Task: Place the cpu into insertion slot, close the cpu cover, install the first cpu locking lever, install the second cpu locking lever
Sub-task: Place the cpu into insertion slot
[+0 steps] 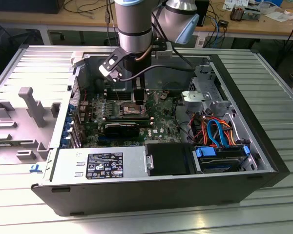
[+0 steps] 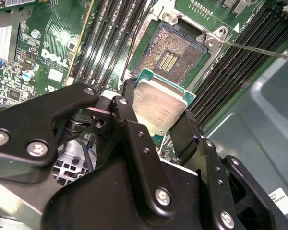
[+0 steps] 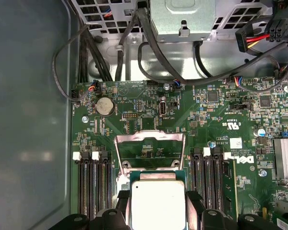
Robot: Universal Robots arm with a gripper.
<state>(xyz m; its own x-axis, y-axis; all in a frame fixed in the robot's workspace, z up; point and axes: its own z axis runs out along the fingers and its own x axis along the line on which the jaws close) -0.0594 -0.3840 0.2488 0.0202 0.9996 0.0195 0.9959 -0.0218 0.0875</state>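
**While the cpu cover (image 3: pixel 149 136) stands raised, the cpu (image 2: pixel 161 108) hangs short of the insertion slot (image 2: pixel 170 52)**

My gripper (image 2: pixel 158 120) is clamped on the cpu by two opposite edges, metal top toward the wrist cameras. I judge the insertion slot lies just beyond the fingertips, contacts bare, nothing seated in it. One locking lever (image 2: pixel 254 49) juts out free beside it.

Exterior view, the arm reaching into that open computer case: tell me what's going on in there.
The arm's gripper holds the cpu by its edges between its fingers, close to the insertion slot on the green motherboard but not in it. The slot is empty with its contacts bare, so the cpu is not seated yet. In the first wrist view the cpu cover stands swung up, and in the second wrist view one locking lever sticks out unlatched.
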